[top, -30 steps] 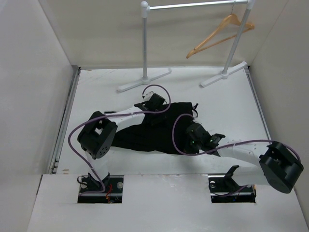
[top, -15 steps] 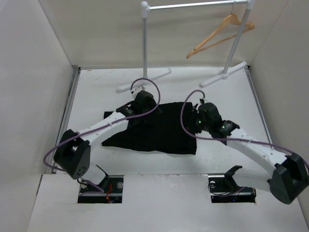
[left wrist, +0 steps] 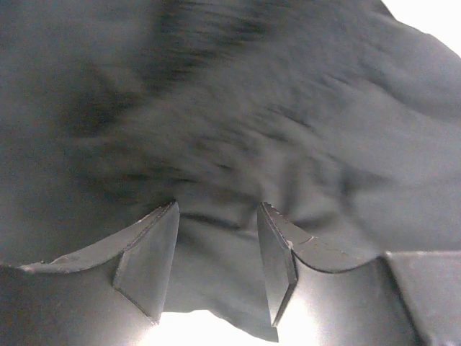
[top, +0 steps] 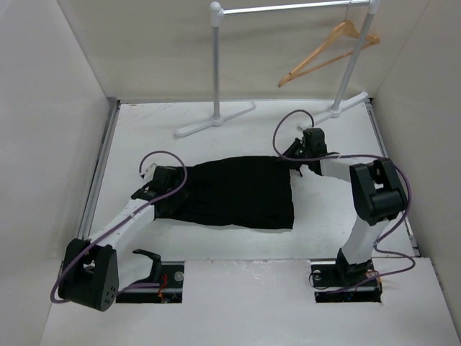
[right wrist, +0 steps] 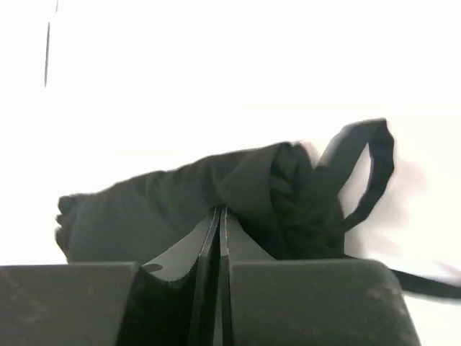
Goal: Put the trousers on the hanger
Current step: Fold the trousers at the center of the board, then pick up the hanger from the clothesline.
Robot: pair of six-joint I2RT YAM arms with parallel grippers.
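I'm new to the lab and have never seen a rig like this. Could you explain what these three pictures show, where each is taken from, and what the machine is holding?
These are two robot arms bolted at the near edge of a white table, each ending in a two-finger gripper. The wide picture comes from a fixed camera above and behind them. The other two come from small cameras on the wrists, looking along the fingers. The black trousers lie spread on the table. The wooden hanger hangs on the silver rail at the back, untouched. The left gripper sits at the trousers' left end, its fingers apart over the cloth. The right gripper is shut and empty, its tips just over bunched cloth at the far right corner, beside a drawstring loop.
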